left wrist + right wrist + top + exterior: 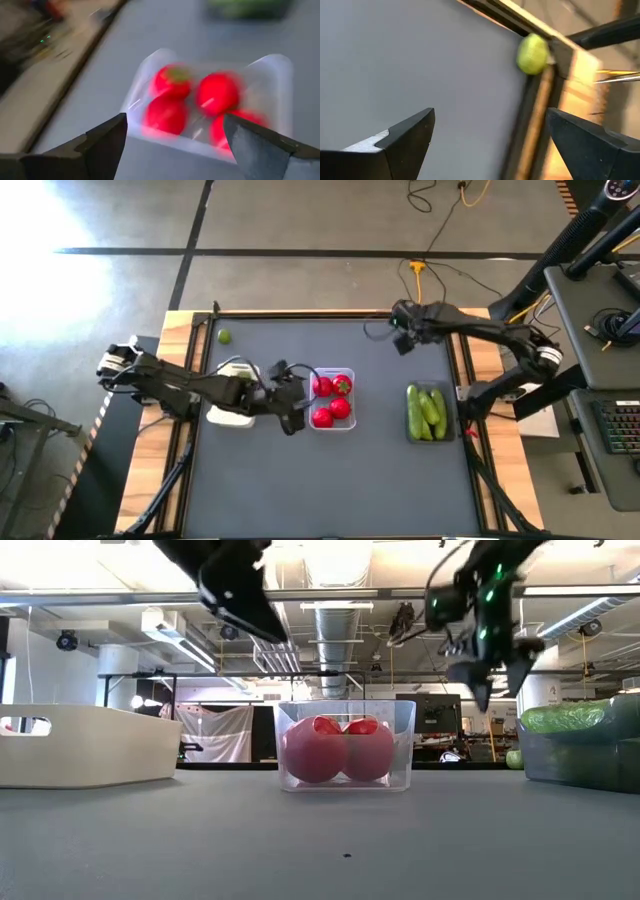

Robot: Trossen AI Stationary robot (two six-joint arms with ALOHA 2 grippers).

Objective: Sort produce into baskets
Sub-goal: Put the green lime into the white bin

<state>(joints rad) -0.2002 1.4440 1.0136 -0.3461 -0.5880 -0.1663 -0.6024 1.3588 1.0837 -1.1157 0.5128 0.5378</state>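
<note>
Resting against the table's far-left edge (300, 314), one lime (224, 336) sits alone.

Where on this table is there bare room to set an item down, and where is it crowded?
Free: the near strip in front of the three baskets, and the far middle between the lime and the right gripper. Crowded: the row of white basket, left gripper, clear basket and dark basket.

Overhead, table-level, 2 wrist views
</note>
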